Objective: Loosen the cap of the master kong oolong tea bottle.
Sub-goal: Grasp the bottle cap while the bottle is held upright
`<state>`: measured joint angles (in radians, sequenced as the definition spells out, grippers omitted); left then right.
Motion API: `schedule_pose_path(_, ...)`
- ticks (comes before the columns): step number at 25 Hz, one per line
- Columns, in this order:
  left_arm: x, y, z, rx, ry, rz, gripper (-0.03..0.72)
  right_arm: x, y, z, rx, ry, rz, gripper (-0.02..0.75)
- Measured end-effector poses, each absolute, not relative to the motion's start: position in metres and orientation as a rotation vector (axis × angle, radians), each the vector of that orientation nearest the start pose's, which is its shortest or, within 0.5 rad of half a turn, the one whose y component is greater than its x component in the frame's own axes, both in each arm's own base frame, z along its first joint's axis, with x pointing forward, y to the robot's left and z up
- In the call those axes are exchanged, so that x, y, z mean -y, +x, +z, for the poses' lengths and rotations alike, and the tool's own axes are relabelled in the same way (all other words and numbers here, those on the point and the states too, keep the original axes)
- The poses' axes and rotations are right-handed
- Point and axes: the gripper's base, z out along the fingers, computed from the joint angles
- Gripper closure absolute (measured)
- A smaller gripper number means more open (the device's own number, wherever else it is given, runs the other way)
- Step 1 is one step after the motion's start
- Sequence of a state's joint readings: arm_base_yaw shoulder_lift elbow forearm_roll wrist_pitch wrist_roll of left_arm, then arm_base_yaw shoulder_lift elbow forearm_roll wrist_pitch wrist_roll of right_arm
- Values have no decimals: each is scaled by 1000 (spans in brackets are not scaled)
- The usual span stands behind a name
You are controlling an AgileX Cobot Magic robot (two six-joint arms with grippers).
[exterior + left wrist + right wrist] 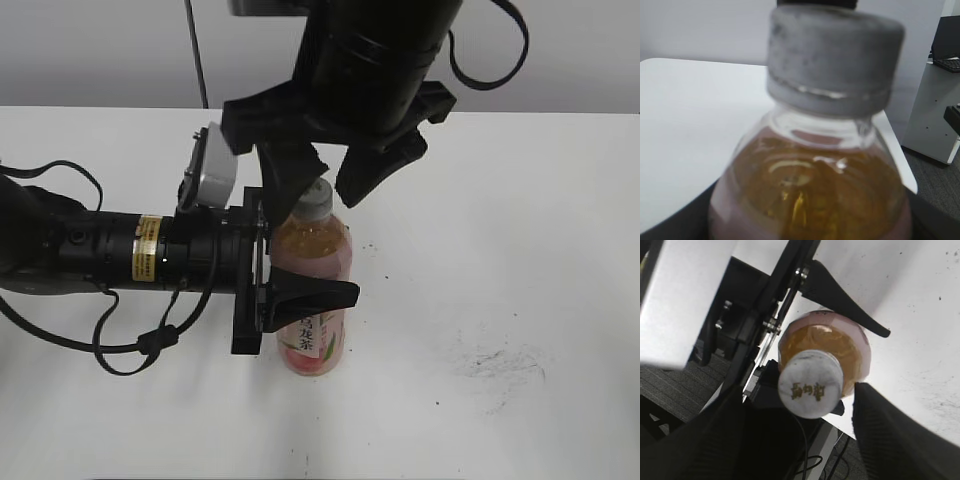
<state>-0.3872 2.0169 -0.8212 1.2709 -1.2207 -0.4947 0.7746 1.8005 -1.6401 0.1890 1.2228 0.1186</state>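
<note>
1. Nearest the exterior camera, the master kong oolong tea bottle (pixel 313 300) stands upright on the white desk (pixel 520 250), slightly left of the middle, its pink label with the white strip of black characters facing forward.
2. The left end effector (pixel 300 290) reaches in level from the left and pinches the bottle's body; one dark finger (pixel 318 292) lies across the front above the label's characters, and the other is hidden behind the bottle.
3. In the left wrist view the bottle fills the frame, amber tea below a clear neck and the grey-white ribbed cap (pixel 832 65) seated on top.
4. Above and behind, the right end effector (pixel 322 185) hangs down over the cap (pixel 316 200). Its fingers are spread to either side of the cap, and the right wrist view shows a gap between each finger and the cap.
5. A patch of dark scuff marks (pixel 500 362) lies on the desk to the right, well apart from the bottle.
</note>
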Motion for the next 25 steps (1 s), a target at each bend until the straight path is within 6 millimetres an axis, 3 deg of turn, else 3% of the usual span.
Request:
schedule_pose_path(6,198,270,130,-1398,1291,-1125,243,-278,261,302,-2818,-892,419,279)
schedule_pose_path(11,198,270,130,-1398,1292,-1125,243,-277,262,301,-2799,-939,392,456)
schedule_pose_path(15,198,270,130,-1398,1292,-1125,243,-277,262,301,-2752,-1045,379,455)
schedule_pose_path(21,198,270,130,-1396,1296,-1126,243,-276,262,301,-2532,-1437,322,455)
schedule_pose_path(25,198,269,130,-1391,1300,-1127,243,-276,263,302,-2248,-1805,262,456)
